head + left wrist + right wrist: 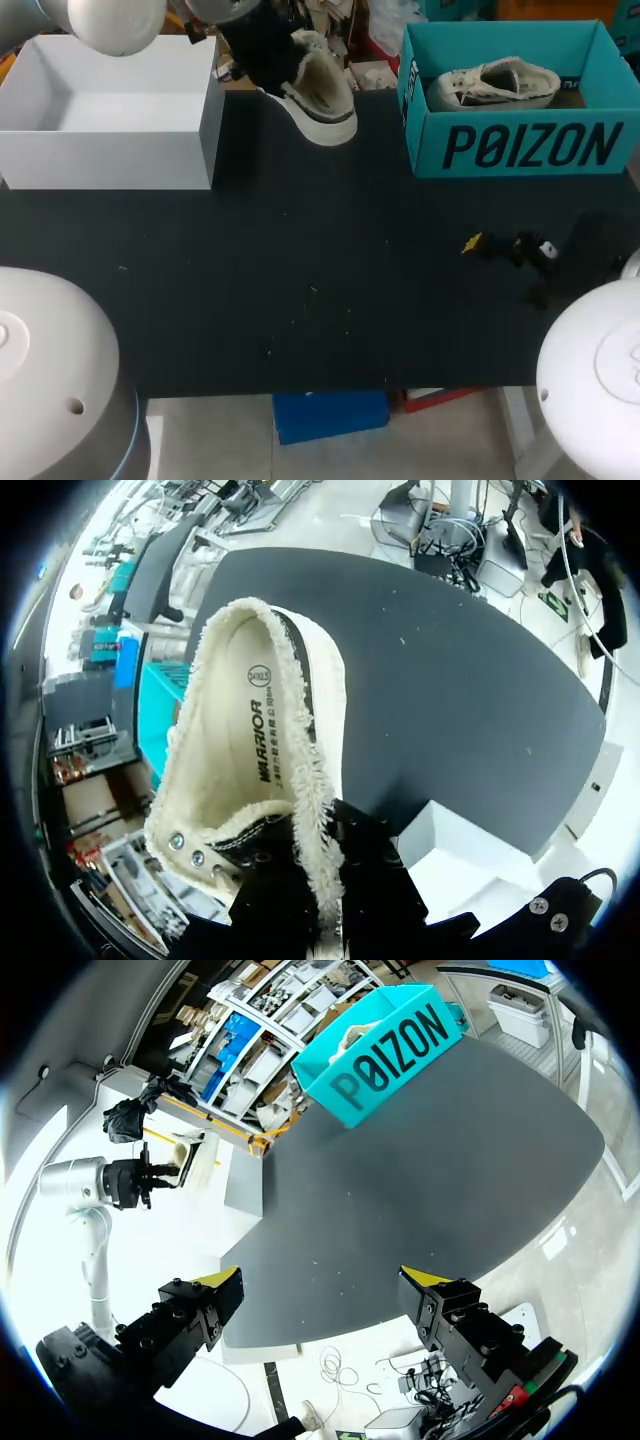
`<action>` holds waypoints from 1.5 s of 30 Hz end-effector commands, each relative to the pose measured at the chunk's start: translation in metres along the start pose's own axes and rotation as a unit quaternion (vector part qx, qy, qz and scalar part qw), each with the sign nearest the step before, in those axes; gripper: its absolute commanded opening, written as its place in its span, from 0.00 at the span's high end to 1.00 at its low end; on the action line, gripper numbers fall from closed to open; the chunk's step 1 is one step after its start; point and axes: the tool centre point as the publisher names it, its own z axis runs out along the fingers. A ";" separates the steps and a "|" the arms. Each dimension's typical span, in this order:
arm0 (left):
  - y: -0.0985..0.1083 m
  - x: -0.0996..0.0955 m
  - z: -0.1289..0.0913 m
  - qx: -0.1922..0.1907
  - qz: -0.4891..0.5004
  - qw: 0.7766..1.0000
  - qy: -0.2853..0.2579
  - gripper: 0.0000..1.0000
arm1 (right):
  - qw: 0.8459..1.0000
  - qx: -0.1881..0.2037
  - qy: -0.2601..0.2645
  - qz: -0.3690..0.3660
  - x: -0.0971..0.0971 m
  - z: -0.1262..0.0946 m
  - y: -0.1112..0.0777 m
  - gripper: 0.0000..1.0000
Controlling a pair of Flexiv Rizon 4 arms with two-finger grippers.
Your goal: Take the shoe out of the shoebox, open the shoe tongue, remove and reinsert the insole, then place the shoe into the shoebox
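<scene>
My left gripper [283,62] is shut on a cream shoe [322,88] with black trim, a white sole and fleecy lining, holding it in the air over the table's back edge between the two boxes. In the left wrist view the shoe [250,770] points away from the gripper [312,880], whose dark fingers pinch the collar edge; the printed insole shows inside. The white shoebox [110,110] at the back left is open and empty. My right gripper [510,247] hovers near the front right, open [322,1280] with nothing between its fingers.
A teal box [520,145] at the back right holds a second, light-coloured shoe [495,85]. The black table mat [300,270] lies bare between the boxes and the front edge.
</scene>
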 end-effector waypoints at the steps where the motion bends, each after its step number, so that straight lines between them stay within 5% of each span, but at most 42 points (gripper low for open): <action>1: 0.024 0.034 -0.012 -0.017 -0.041 0.999 -0.017 1.00 | 0.998 0.060 0.006 0.005 -0.006 -0.002 0.001 0.00; 16: 0.127 0.144 -0.030 -0.067 -0.212 0.975 -0.022 1.00 | 0.998 0.060 0.006 0.005 -0.006 -0.002 0.001 0.00; 28: 0.178 0.217 -0.040 -0.096 -0.285 0.954 -0.005 1.00 | 0.998 0.060 0.006 0.005 -0.006 -0.002 0.001 0.00; 34: 0.203 0.243 -0.037 -0.108 -0.299 0.948 0.007 1.00 | 0.998 0.060 0.006 0.005 -0.006 -0.002 0.001 0.00; 45: 0.224 0.249 -0.010 -0.101 -0.303 0.947 0.026 1.00 | 0.998 0.060 0.006 0.005 -0.006 -0.002 0.001 0.00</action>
